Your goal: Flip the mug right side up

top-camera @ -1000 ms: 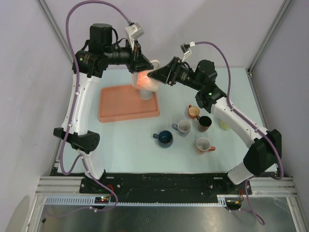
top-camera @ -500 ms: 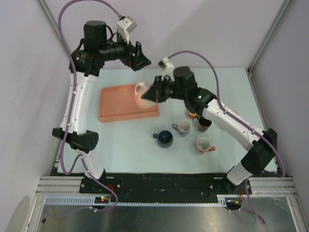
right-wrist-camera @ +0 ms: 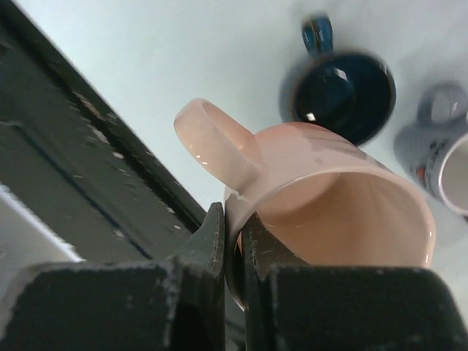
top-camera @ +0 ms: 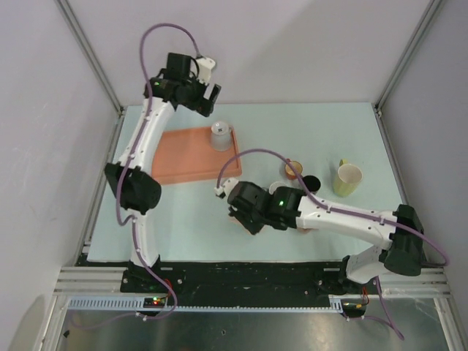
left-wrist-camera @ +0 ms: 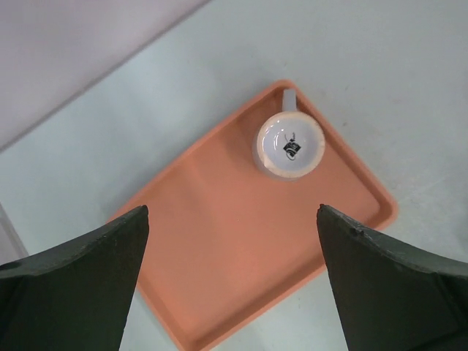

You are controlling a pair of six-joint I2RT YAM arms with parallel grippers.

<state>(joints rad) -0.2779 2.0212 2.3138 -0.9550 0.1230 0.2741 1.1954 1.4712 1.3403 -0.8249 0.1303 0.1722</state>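
Left claw [left-wrist-camera: 230,210] spread wide, held high, right claw [right-wrist-camera: 234,232] clamped tight, low

Pink mug [right-wrist-camera: 329,212] no longer hangs between both claws over the tray [left-wrist-camera: 219,278]. Left claw [left-wrist-camera: 230,210] has let go, jaws now wide. Right claw [right-wrist-camera: 234,219] is clamped on the rim and has carried the mug to the near centre of the surface [top-camera: 183,212], by the blue mug [right-wrist-camera: 340,95].
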